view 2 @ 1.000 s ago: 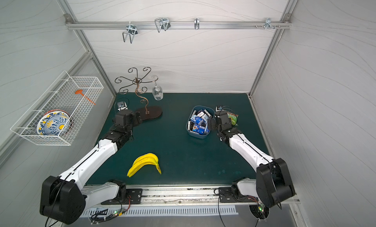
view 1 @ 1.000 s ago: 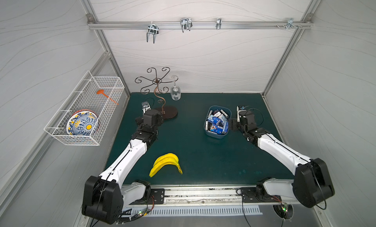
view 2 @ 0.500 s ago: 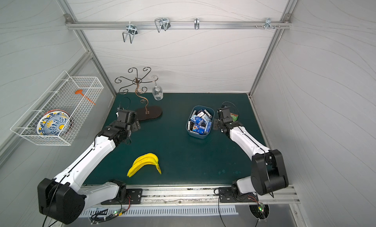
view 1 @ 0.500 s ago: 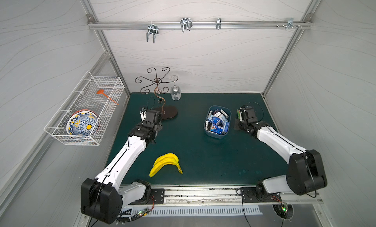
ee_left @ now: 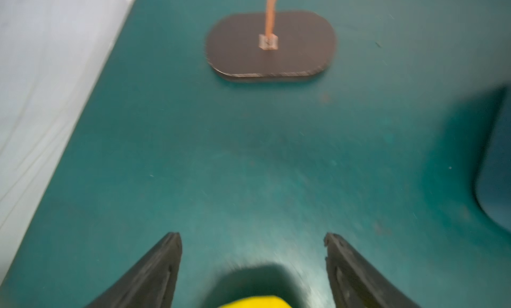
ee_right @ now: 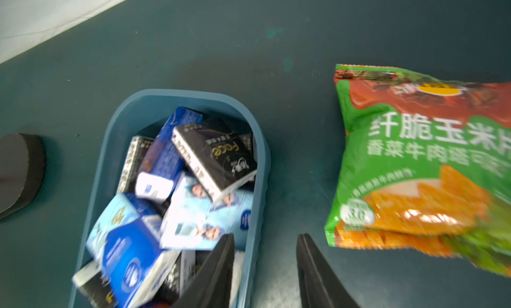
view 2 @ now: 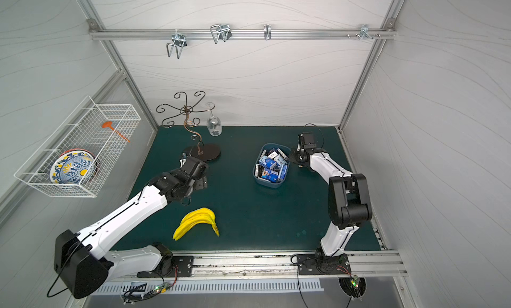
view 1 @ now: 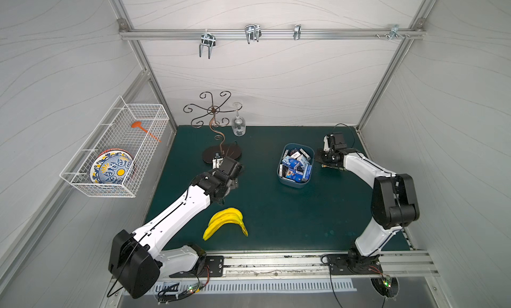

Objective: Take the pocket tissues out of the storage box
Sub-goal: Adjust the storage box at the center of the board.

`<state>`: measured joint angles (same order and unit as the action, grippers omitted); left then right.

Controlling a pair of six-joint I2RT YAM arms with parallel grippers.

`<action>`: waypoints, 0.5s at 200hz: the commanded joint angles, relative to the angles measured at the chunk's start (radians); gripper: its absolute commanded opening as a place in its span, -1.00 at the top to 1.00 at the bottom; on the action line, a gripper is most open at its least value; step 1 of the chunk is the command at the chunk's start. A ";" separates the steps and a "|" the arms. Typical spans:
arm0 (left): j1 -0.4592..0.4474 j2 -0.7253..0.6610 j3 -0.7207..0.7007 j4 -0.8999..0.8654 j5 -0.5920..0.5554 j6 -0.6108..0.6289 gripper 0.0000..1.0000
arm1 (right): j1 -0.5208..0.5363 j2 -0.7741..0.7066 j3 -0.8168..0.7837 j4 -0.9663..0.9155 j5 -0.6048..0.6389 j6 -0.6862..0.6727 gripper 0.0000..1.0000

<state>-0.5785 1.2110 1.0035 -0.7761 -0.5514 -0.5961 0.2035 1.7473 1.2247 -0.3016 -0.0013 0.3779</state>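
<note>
Right wrist: storage box [ee_right: 177, 93] wall between right tool [ee_right: 266, 234] jaws.

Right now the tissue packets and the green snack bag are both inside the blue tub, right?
No: the green snack bag lies on the table beside the blue tub, not inside, as the right wrist view shows. The tissue packets are inside.

Blue-and-white and black pocket tissues [view 1: 296, 165] lie jumbled in the blue-grey storage box [view 1: 294, 184], toward the far right corner of the table [view 1: 276, 223].
</note>
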 commanded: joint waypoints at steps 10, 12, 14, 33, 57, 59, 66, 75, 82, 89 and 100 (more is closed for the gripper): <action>-0.081 0.019 0.074 -0.031 -0.050 -0.035 -0.71 | 0.004 0.084 0.062 -0.016 -0.047 0.029 0.21; -0.084 0.019 0.076 -0.032 -0.052 -0.035 -0.71 | 0.004 0.089 0.063 -0.014 -0.048 0.029 0.22; -0.087 0.021 0.077 -0.032 -0.053 -0.034 -0.71 | 0.004 0.092 0.065 -0.012 -0.050 0.028 0.22; -0.101 0.027 0.091 -0.035 -0.052 -0.032 -0.71 | 0.004 0.133 0.091 -0.011 -0.061 0.031 0.30; -0.109 0.025 0.098 -0.034 -0.050 -0.023 -0.71 | 0.005 0.175 0.127 -0.026 -0.076 0.029 0.50; -0.108 0.025 0.099 -0.034 -0.050 -0.022 -0.71 | 0.005 0.178 0.128 -0.023 -0.077 0.029 0.52; -0.110 0.024 0.101 -0.034 -0.054 -0.018 -0.71 | 0.006 0.184 0.131 -0.018 -0.082 0.030 0.55; -0.110 0.022 0.103 -0.034 -0.058 -0.012 -0.71 | 0.013 0.193 0.141 -0.013 -0.082 0.029 0.58; -0.109 0.022 0.105 -0.032 -0.060 -0.007 -0.71 | 0.022 0.200 0.153 -0.014 -0.079 0.021 0.60; -0.110 0.022 0.107 -0.032 -0.062 -0.004 -0.71 | 0.033 0.211 0.169 -0.020 -0.074 0.015 0.63; -0.110 0.022 0.107 -0.030 -0.064 0.000 -0.71 | 0.053 0.230 0.203 -0.036 -0.063 0.010 0.65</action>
<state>-0.6838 1.2320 1.0630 -0.8124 -0.5884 -0.6060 0.2165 1.9358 1.3602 -0.3153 -0.0616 0.4004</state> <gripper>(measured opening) 0.854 0.182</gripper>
